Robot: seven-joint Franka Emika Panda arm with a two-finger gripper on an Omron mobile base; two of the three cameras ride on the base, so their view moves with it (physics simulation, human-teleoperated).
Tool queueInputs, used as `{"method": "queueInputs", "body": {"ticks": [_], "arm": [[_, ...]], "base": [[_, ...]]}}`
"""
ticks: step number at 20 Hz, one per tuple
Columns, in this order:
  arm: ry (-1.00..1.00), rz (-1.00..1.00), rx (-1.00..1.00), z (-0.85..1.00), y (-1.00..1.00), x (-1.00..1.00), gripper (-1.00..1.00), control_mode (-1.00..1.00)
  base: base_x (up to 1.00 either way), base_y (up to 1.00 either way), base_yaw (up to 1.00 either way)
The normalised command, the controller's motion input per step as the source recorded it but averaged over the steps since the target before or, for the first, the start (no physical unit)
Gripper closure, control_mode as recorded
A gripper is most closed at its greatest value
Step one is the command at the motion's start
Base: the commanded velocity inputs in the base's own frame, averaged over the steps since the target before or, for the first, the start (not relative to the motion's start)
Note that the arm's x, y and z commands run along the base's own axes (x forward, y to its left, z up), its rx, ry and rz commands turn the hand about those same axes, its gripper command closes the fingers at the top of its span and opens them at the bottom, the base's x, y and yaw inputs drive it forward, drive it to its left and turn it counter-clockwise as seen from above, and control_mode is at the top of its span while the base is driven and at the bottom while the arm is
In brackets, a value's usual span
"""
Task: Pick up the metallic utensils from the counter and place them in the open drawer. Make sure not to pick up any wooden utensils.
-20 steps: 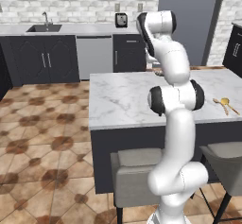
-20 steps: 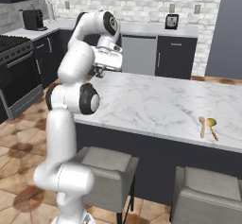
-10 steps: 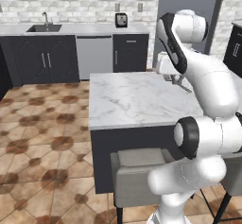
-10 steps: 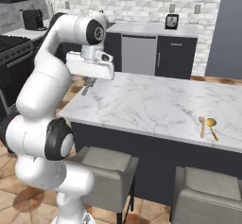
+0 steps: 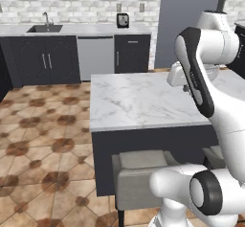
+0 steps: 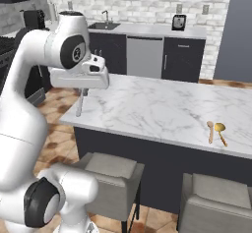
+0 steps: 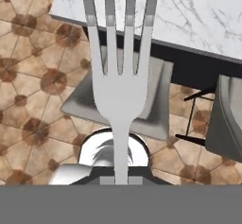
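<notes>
A small silver fork (image 7: 118, 81) is held in my gripper (image 6: 81, 92), which is shut on its handle. In the right base view the fork (image 6: 78, 106) hangs down just off the near left corner of the white marble counter (image 6: 162, 106). Seen from the hand, its tines point away over the counter's edge (image 7: 189, 15) and the floor. The hand is partly behind my own arm in the left base view, above the counter (image 5: 139, 101). The knife and the drawer are out of view.
Two yellowish wooden utensils (image 6: 215, 131) lie near the counter's front right edge. Grey stools (image 6: 110, 170) (image 6: 219, 197) stand against the island's near side, one directly below the fork (image 7: 156, 95). Wall cabinets and a sink (image 5: 45, 28) run along the back.
My arm has swung round and folded, carrying the fork from above the counter's far left part towards its near left corner and slightly lower. The wooden utensils have not moved.
</notes>
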Motion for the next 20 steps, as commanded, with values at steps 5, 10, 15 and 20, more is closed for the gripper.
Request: {"method": "queueInputs", "body": {"ticks": [5, 10, 15, 20], "arm": [[0.00, 0.01, -0.02, 0.45, 0.00, -0.20, 1.00, -1.00], [0.00, 0.00, 0.00, -0.17, 0.00, -0.34, 1.00, -1.00], [-0.01, 0.00, 0.00, -0.19, 0.00, -0.23, 1.00, -1.00], [0.00, 0.00, 0.00, 0.00, 0.00, 0.00, 1.00, -1.00]], "base": [[0.00, 0.00, 0.00], [0.00, 0.00, 0.00], [0.00, 0.00, 0.00], [0.00, 0.00, 0.00]]}}
